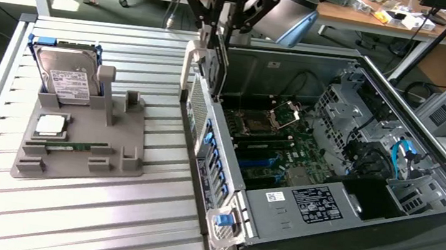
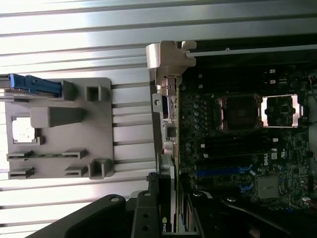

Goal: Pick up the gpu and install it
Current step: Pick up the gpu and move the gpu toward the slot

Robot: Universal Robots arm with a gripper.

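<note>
From outside, in the upper middle of the frame, my hand [image 1: 216,33] is clamped on the gpu [image 1: 206,66]. I hold it upright above the open computer case [image 1: 300,190]. From my wrist, it hangs edge-on beside the motherboard [image 2: 237,148], I reckon to face the slots.

The gpu [image 1: 199,65] is clamped edge-on in the gripper [image 1: 218,36] and hung just over the rear wall of the open PC case [image 1: 208,145], w/ the mobo [image 1: 267,144] seen lower inside. On the exterior view's left, a grey fixture [image 1: 75,162] is set on the slatted table [image 1: 110,226], beside the case. An HDD [image 1: 67,79] is stood at its far end, w/ a CPU [image 1: 49,125] and RAM stick [image 1: 74,145] laid nearer.
</note>
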